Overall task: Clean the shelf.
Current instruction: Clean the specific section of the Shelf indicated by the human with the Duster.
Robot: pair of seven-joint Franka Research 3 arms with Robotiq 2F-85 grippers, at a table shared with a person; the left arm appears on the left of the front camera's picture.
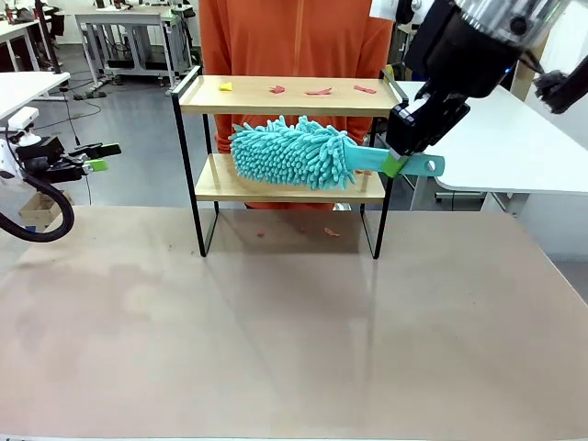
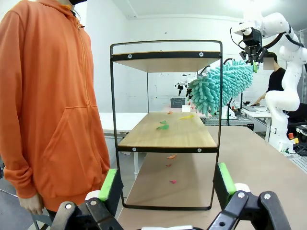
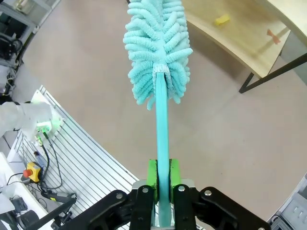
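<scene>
A: The right tool [image 1: 395, 163] — what is it doing in the front view?
B: It is clamped on the handle [image 1: 418, 166] of a teal duster [image 1: 294, 152]. The duster's fluffy head hangs in front of the shelf [image 1: 276, 107], level with the gap between the boards. The shelf stands at the far side of the surface [image 1: 276, 322], before a person [image 1: 294, 37]. The left tool [image 1: 92, 158] sits off to the left, jaws wide, holding nothing.
A: Anything on the boards?
B: Small scraps [image 1: 319, 91] on the top one: red bits and a yellow one.
A: And the left wrist view?
B: Its own fingers gape toward the shelf's end. The lower board [image 2: 168, 136] carries a green scrap and a yellow one, and a few more lie on the surface underneath.
A: How would the shelf handle?
B: Stiff but light, I judge — with so thin a frame, a hard sweep could skid or tip it. If it needs steadying, the black frame is the place to hold.
A: Right wrist view?
B: Green pads [image 3: 151, 175] pinch the rigid handle low down. The soft head is over the surface, apart from the board's corner.
</scene>
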